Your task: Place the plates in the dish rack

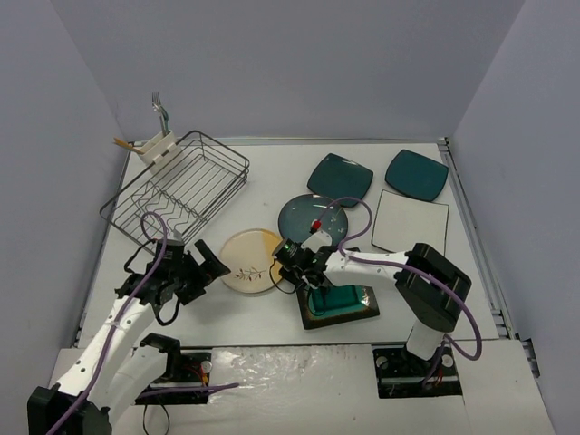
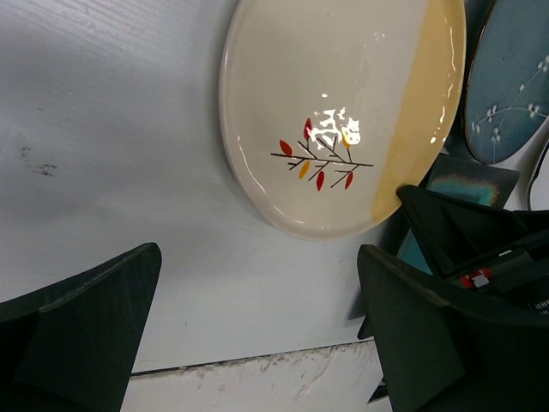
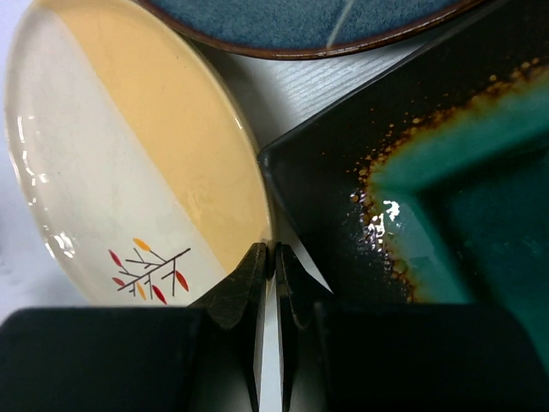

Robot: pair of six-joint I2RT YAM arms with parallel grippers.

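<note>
The black wire dish rack (image 1: 181, 186) stands at the back left with no plates in it. The cream-and-tan twig plate (image 1: 252, 261) lies flat between my grippers. My left gripper (image 1: 195, 272) is open and empty just left of it; in the left wrist view (image 2: 257, 335) the plate (image 2: 343, 112) lies ahead of the fingers. My right gripper (image 1: 292, 265) is shut, its tips (image 3: 274, 251) at the cream plate's rim (image 3: 111, 154), in the gap beside the brown-rimmed teal square plate (image 3: 429, 172). The grey-blue round plate (image 1: 308, 216) lies behind them.
Two dark teal square plates (image 1: 340, 177) (image 1: 417, 174) and a white square plate (image 1: 410, 222) lie at the back right. A white caddy (image 1: 156, 145) with a fork stands at the rack's far corner. Grey walls enclose the table.
</note>
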